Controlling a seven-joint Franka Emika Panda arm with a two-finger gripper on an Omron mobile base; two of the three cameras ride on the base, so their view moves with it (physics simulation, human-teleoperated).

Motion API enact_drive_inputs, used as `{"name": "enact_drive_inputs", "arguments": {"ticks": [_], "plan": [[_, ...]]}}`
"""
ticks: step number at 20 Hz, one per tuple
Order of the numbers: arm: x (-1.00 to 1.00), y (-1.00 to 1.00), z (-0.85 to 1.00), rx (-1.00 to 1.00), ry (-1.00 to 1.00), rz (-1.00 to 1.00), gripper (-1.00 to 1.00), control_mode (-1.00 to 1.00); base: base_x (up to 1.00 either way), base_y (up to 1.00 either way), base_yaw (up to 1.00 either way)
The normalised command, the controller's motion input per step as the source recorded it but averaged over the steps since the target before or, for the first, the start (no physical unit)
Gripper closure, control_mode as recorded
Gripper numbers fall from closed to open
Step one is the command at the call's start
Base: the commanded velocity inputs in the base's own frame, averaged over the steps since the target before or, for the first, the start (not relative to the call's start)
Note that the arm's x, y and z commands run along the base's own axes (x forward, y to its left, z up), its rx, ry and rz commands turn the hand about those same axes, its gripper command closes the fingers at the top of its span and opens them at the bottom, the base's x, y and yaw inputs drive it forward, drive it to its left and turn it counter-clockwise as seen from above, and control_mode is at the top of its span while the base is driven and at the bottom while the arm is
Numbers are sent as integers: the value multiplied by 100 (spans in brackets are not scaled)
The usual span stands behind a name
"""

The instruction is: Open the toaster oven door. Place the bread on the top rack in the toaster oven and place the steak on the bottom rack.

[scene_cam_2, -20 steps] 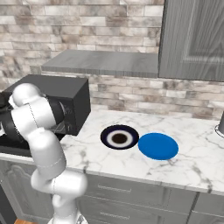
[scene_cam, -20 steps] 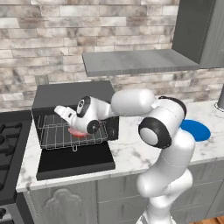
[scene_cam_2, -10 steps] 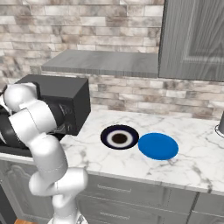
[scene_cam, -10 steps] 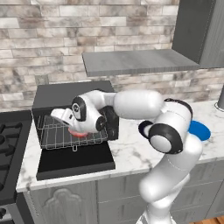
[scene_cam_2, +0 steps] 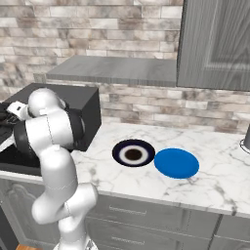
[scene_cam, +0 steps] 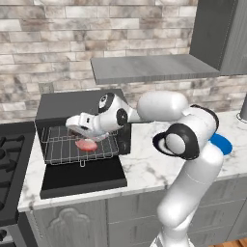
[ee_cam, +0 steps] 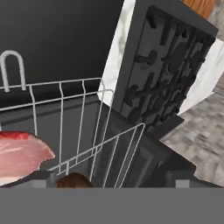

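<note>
Claw: gripper (scene_cam: 73, 126) stands wide apart at the mouth of the toaster oven (scene_cam: 77, 126), above the wire shelves; nothing sits between its fingers and it touches no food.
Fingertips: two, dark, at the bottom of the hand view, one at each side (ee_cam: 37, 178), with the steak at the left edge and the bread low between them.
Toaster ovens: one, black box on the marble counter (scene_cam: 144, 166), just right of the stove.
Toaster oven door: one (scene_cam: 82, 176), folded down flat in front of the box, fully open.
Racks: two silver wire grids; the bottom rack (scene_cam: 72, 150) is drawn partly forward over the door, its small loop at the front edge; the top rack (ee_cam: 118, 146) shows as a second wire edge in the hand view.
Steak: one (scene_cam: 86, 144), pink slab lying flat on the bottom rack, under the claw.
Bread: one (ee_cam: 72, 180), only a brown sliver shows at the lower edge of the hand view; which rack it rests on I cannot tell.
Plates: two on the counter, right of the oven, side by side: one dark-rimmed (scene_cam_2: 133, 153), one plain blue (scene_cam_2: 176, 162).
Stoves: one (scene_cam: 9, 159), black grates, left of the oven.
</note>
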Motion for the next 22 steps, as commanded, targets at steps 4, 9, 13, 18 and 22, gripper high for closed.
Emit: {"name": "enact_drive_inputs", "arguments": {"ticks": [4, 9, 13, 18, 22], "plan": [[-96, -11, 14, -34, 11, -8, -100, -100, 0, 0, 0], [-99, -1, 31, -29, 1, -6, -100, -100, 0, 0, 0], [-98, 0, 60, -20, 0, -2, -100, -100, 0, 0, 0], [-29, 0, 72, -19, 10, -9, -100, -100, 0, 0, 0], [0, 0, 82, -23, 31, -8, -100, -100, 0, 0, 0]]}}
